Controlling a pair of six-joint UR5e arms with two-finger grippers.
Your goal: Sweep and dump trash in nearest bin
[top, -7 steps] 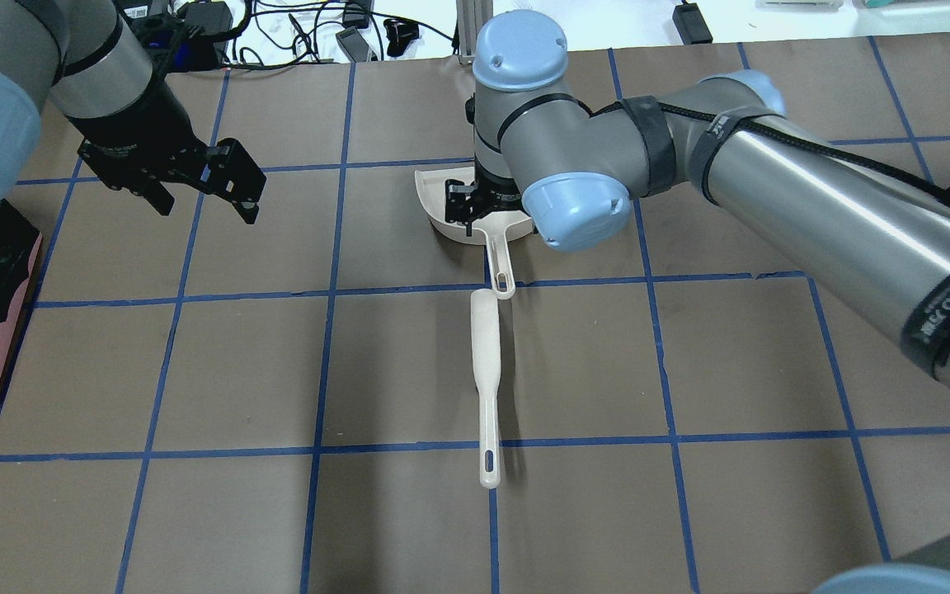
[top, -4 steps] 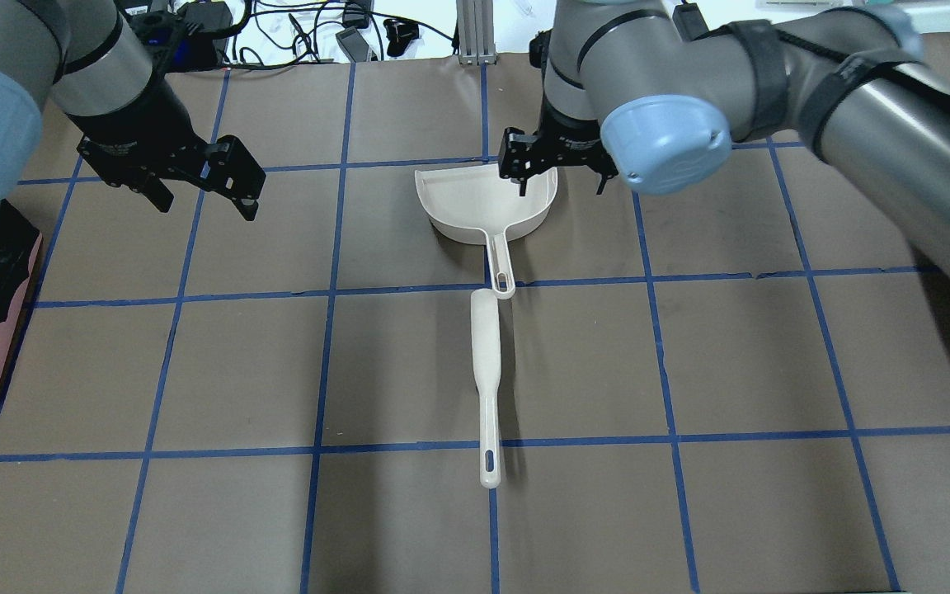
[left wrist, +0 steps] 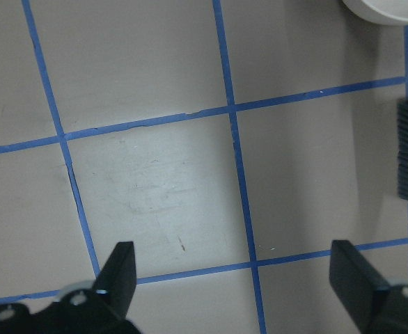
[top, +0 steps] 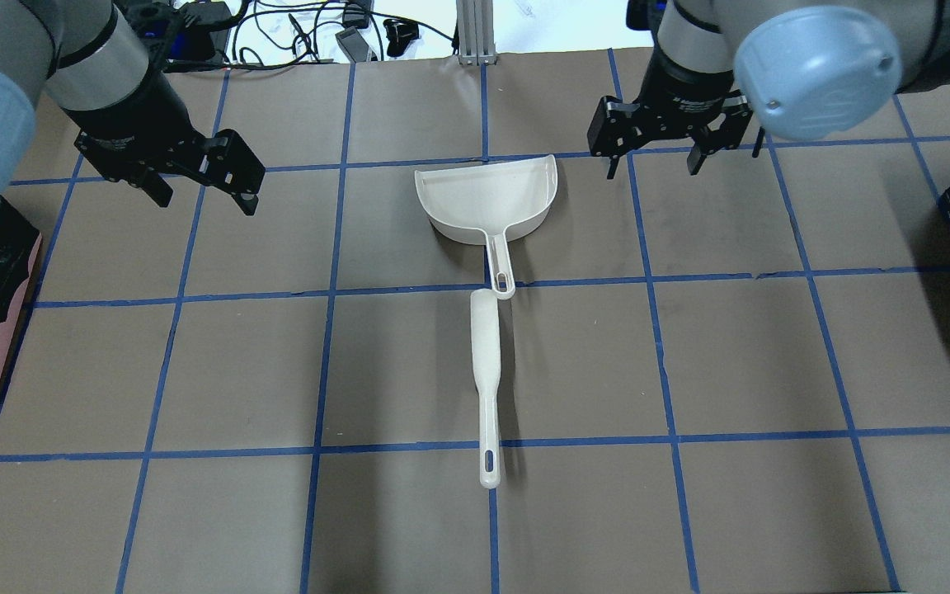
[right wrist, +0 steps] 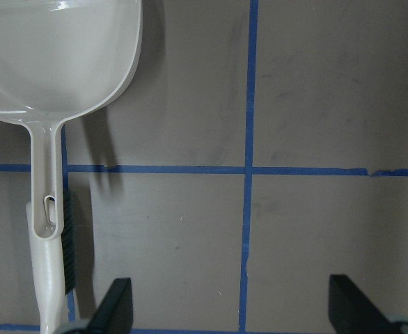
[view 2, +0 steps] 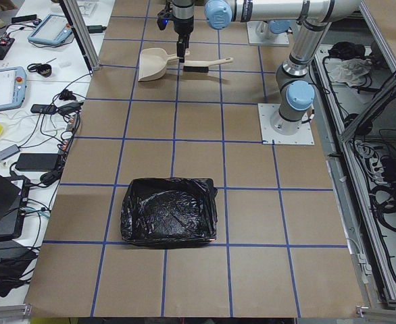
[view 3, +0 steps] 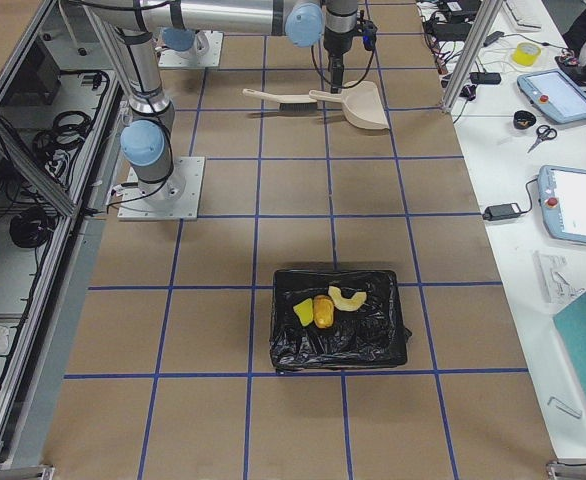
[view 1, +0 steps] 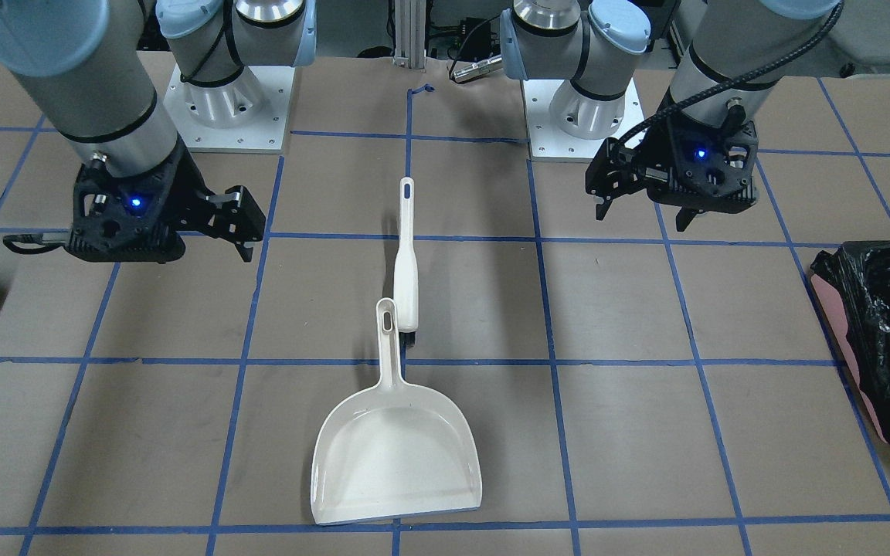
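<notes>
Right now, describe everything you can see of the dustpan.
The dustpan is cream-white, seemingly plastic: a rounded scoop with a raised rim and a slim handle ending in a slotted hole. Empty, it lies flat on the brown papered table, mouth away from the robot, handle towards it. The handle's tip sits beside the head of the hand brush, seemingly touching. Nothing grips it.

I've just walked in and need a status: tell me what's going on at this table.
Nothing is being handled right now. The left gripper and right gripper hover above the table, jaws open, holding nothing. The white dustpan and brush lie between them, end to end, with nothing in the pan. The trash, a sponge, a bun-like lump and a croissant, sits in the black-lined bin at the robot's right, so the job looks done.
</notes>
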